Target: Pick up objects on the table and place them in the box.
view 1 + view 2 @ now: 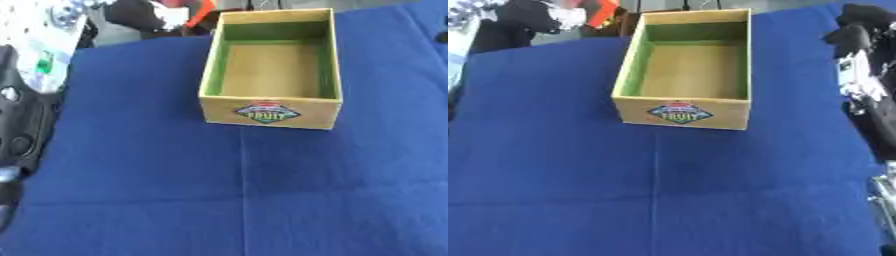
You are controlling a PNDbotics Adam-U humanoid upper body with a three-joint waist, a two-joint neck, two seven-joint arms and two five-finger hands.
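Showing box [269, 112] | blue cloth [157, 190] | fingers unclear

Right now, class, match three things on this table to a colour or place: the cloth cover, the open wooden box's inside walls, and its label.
Things:
1. cloth table cover
2. inside walls of the open wooden box
3. diamond-shaped FRUIT label

Colour or place:
a. green
b. on the box's outer front wall
c. blue

Pairs: 1-c, 2-a, 3-b.
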